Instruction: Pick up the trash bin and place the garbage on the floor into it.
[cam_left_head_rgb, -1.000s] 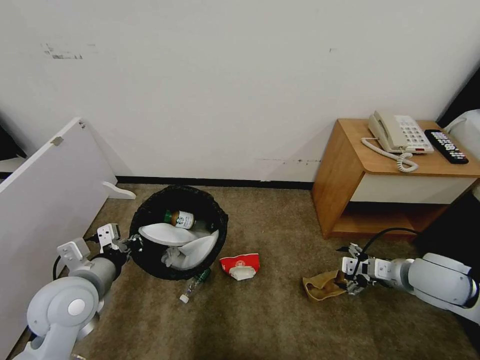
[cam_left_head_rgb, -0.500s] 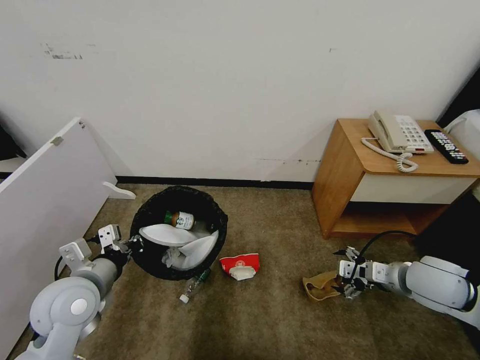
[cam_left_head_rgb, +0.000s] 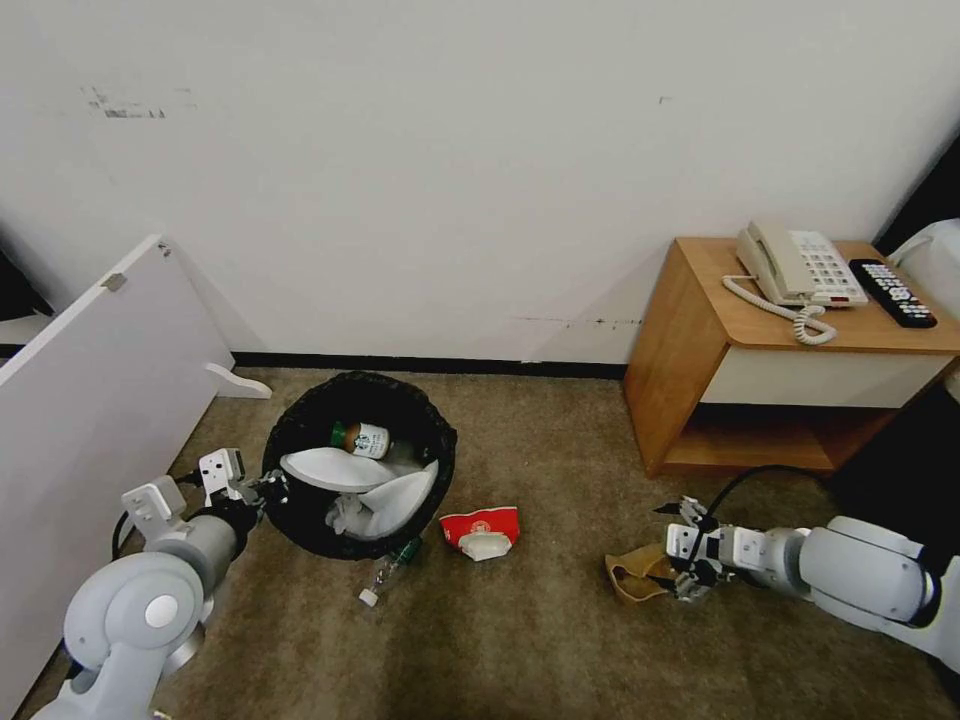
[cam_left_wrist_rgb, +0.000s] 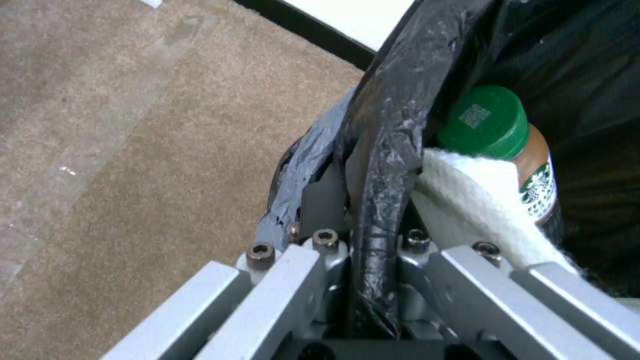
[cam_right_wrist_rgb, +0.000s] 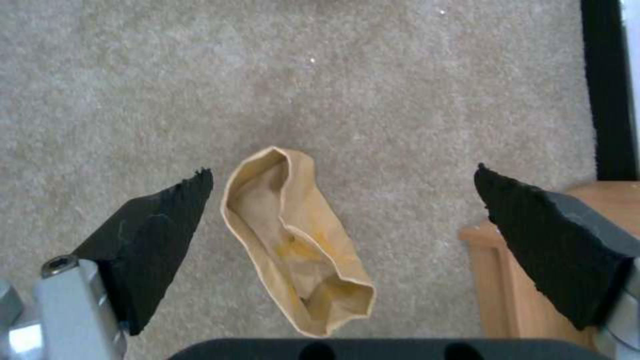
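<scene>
The trash bin (cam_left_head_rgb: 300, 415), lined with a black bag, stands on the floor (cam_left_head_rgb: 560, 650) at left. It holds white slippers (cam_left_head_rgb: 345, 472) and a green-capped bottle (cam_left_head_rgb: 362, 438). My left gripper (cam_left_head_rgb: 266, 489) is shut on the bin's near-left rim; in the left wrist view the left gripper (cam_left_wrist_rgb: 363, 200) pinches the bag-covered rim (cam_left_wrist_rgb: 390, 135) beside the bottle (cam_left_wrist_rgb: 490, 122). Garbage on the carpet: a clear bottle (cam_left_head_rgb: 385, 572), a red-and-white wrapper (cam_left_head_rgb: 482, 530), a brown paper bag (cam_left_head_rgb: 632, 575). My right gripper (cam_left_head_rgb: 682, 550) hovers open at the bag's right end. The right wrist view looks between the right gripper (cam_right_wrist_rgb: 341, 170) fingers at the brown bag (cam_right_wrist_rgb: 297, 245).
A wooden nightstand (cam_left_head_rgb: 690, 350) with a phone (cam_left_head_rgb: 795, 265) and a remote (cam_left_head_rgb: 892, 292) stands at right, close behind my right arm. A white board (cam_left_head_rgb: 90, 390) leans at left beside my left arm. The wall and black baseboard (cam_left_head_rgb: 430, 365) run behind the bin.
My right gripper has moved left and slightly lower, closer over the brown paper bag. The left gripper and bin have stayed nearly still.
</scene>
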